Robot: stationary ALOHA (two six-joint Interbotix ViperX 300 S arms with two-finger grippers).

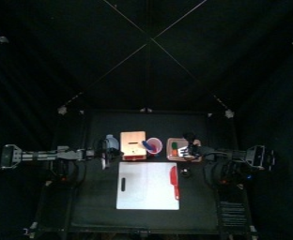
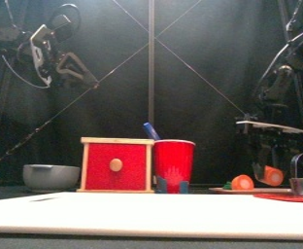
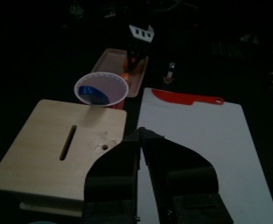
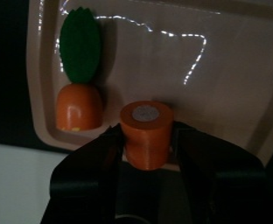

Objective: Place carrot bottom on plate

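Right claw grips one orange carrot bottom just above the plate, flat cut end facing the wrist camera, long axis running back between the jaws. One carrot top with green leaves lies lengthwise on the plate. Left claw, jaws together, hovers just left of the wooden box. One red cup holds something blue.

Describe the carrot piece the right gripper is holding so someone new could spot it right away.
Find the plate under the right gripper. Two orange carrot pieces are there; the carrot bottom is the leafless stub between the jaws, its cut end showing a grey dot. The carrot top beside it has green leaves.
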